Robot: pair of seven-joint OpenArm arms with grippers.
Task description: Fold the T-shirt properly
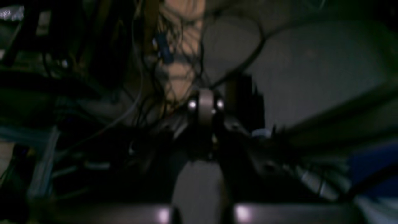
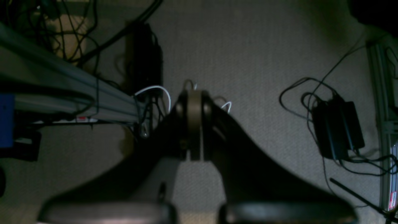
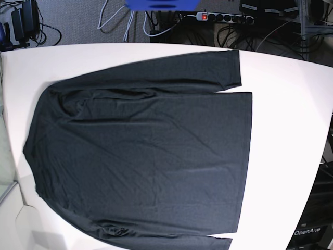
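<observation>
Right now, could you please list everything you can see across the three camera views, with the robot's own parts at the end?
T-shirt: one, black, long-sleeved, spread flat on the table, sleeves lying along the body.
Table: one, white, under the shirt.
Power strip: one, dark with a red switch, on the floor beyond the table's far edge.
Power adapter: one, black, on the grey carpet with tangled cables.
Metal rail: one, grey, at the left of the right wrist view.
Left tool: one, dark, shut, holding nothing, off the table; view dim and blurred.
Right tool: one, dark, shut, holding nothing, above the carpet.
</observation>
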